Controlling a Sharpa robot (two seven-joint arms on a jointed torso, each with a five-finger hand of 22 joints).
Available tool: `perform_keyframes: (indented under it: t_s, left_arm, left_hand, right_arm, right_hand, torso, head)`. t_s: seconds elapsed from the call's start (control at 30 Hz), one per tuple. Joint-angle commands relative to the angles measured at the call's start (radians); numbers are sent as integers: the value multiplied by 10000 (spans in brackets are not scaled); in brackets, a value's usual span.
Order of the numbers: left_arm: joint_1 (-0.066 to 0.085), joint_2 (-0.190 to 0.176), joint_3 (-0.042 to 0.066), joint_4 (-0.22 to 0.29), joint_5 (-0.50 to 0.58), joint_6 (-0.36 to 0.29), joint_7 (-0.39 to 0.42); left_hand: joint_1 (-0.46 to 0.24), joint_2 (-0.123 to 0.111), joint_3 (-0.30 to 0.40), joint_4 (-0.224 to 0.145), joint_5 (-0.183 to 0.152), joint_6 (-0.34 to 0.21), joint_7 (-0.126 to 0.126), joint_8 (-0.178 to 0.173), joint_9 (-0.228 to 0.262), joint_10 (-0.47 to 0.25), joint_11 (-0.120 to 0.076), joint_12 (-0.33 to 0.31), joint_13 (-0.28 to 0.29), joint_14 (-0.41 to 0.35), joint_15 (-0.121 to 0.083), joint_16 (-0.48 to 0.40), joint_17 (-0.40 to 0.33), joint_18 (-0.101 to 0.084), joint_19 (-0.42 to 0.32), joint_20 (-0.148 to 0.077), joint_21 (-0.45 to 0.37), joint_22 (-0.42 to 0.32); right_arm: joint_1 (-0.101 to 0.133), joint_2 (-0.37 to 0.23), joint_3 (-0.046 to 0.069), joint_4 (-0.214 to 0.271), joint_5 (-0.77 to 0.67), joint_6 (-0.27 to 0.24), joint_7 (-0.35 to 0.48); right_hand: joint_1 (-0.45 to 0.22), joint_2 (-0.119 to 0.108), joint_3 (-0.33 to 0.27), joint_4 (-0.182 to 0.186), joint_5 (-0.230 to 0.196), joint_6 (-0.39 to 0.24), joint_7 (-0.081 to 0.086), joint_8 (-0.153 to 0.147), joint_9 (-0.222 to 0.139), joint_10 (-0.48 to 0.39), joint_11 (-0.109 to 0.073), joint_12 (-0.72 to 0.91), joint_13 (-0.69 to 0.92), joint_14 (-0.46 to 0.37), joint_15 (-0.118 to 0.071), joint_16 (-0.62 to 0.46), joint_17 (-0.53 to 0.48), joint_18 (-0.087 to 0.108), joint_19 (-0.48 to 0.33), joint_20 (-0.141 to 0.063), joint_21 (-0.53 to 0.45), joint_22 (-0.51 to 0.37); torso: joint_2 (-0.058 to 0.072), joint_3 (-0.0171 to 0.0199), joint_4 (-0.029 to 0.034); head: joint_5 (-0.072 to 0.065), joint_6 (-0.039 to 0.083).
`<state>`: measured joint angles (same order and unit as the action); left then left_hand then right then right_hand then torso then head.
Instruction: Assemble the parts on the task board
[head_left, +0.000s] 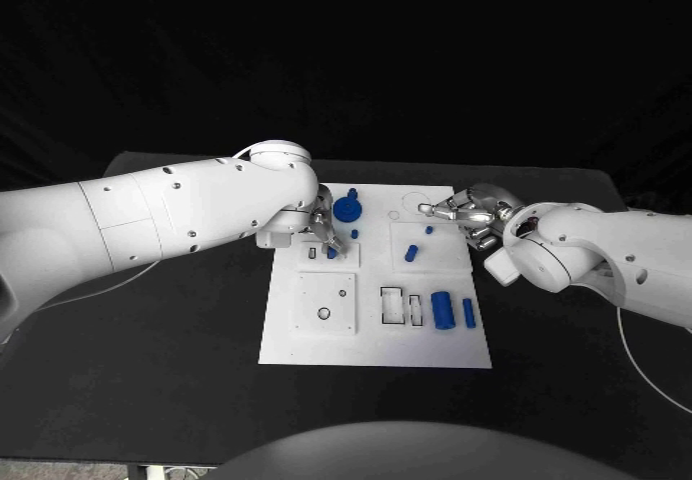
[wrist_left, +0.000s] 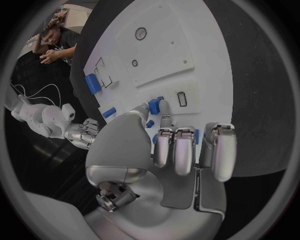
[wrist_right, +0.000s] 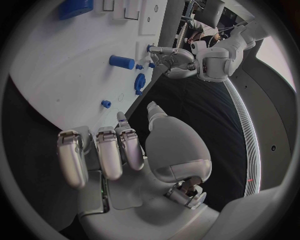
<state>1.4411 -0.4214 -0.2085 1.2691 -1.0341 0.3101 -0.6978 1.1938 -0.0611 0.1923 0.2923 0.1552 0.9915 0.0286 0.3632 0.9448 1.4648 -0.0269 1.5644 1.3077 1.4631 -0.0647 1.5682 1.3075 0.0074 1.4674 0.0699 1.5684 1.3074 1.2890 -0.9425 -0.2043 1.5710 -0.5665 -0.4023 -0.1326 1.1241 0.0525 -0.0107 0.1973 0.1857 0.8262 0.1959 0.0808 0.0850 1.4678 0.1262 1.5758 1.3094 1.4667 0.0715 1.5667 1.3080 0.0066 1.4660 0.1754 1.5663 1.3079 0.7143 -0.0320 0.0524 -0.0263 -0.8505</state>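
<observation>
Black table (head_left: 173, 330): one task board (head_left: 375, 340), two hands (head_left: 320, 232) (head_left: 469, 215).

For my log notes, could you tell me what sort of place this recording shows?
Probably a robotics lab test bench: a black table against dark drapes, a white task board with blue parts, and two robot hands, left and right, over it.
</observation>
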Motion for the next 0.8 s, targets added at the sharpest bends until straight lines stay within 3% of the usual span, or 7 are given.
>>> perform_keyframes:
  t_s: [0.03,0.17,0.63,0.8]
  left_arm:
    - [-17,2,-11,-13,-65,168,-1282]
    - [-18,0,-12,-23,-51,191,-1276]
    - [-18,-23,-11,-58,-69,169,-1358]
    - [-18,-53,-11,-57,-105,171,-1395]
  left_hand:
    - [-223,-12,-240,2,-137,46,71,-52,27,1060,42,64,2631,1076,-4,26,2633,-74,1034,-68,24,2634]
    - [-422,3,-536,9,-494,70,86,-88,46,1060,53,64,2631,1076,7,26,2633,-74,1034,-63,24,2634]
    - [-138,157,-523,-21,-542,64,54,-111,80,1060,29,64,2631,1076,0,26,2633,-74,1034,-65,24,2634]
    - [469,365,-346,-64,-535,57,4,-134,131,1060,-14,64,2631,1076,-35,26,2633,-74,1034,-79,24,2634]
  right_arm:
    - [-8,1,-4,16,-82,59,28]
    - [-9,-10,-4,17,-82,62,24]
    - [-9,-36,-4,28,-73,76,24]
    - [-9,-36,-4,28,-72,72,24]
  right_hand:
    - [20,93,-74,-12,35,-3,81,38,10,1030,67,-50,2614,1041,43,41,2628,-66,1048,55,45,2629]
    - [21,100,-82,-8,36,-2,84,41,11,1030,71,-50,2614,1041,48,41,2628,-66,1048,60,45,2629]
    - [21,100,-82,-8,36,-2,84,41,11,1030,71,-50,2614,1041,48,41,2628,-66,1048,60,45,2629]
    - [21,100,-82,-8,36,-2,84,41,11,1030,71,-50,2614,1041,48,41,2628,-66,1048,60,45,2629]
  torso:
    - [2,1,-1]
    - [9,-1,-4]
    - [2,-2,0]
    - [2,-3,1]
  head:
    - [8,-8]
    - [11,10]
    - [5,1]
    - [15,-14]
